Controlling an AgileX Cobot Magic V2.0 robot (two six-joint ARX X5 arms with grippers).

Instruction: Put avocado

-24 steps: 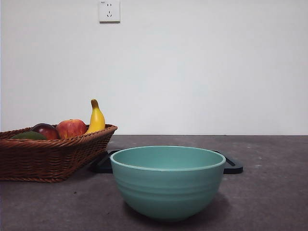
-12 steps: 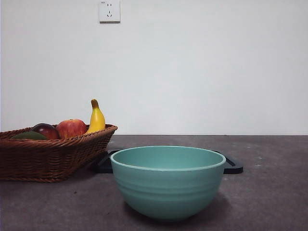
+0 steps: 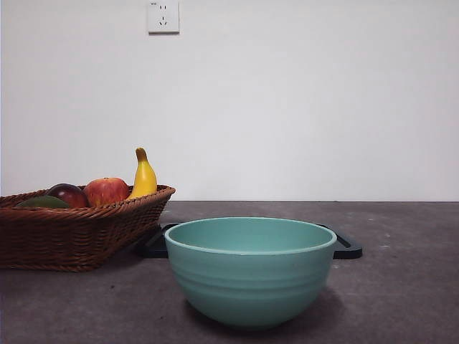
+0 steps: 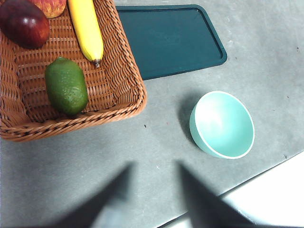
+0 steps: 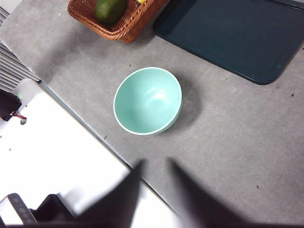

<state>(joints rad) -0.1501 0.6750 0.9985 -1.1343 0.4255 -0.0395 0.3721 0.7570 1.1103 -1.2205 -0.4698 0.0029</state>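
Observation:
The avocado (image 4: 66, 85), dark green and bumpy, lies in a brown wicker basket (image 4: 128, 71) near its front wall. In the front view only its top (image 3: 43, 203) shows over the basket rim (image 3: 79, 229) at the left. It also shows in the right wrist view (image 5: 109, 9). My left gripper (image 4: 154, 190) hangs high above the table, open and empty, between basket and bowl. My right gripper (image 5: 154, 185) is open and empty, high above the table edge near the bowl. Neither arm shows in the front view.
A teal bowl (image 3: 251, 269) stands empty at the front middle. A dark flat tray (image 4: 168, 40) lies behind it beside the basket. The basket also holds a banana (image 4: 86, 28), a dark red fruit (image 4: 24, 26) and a red apple (image 3: 106, 190).

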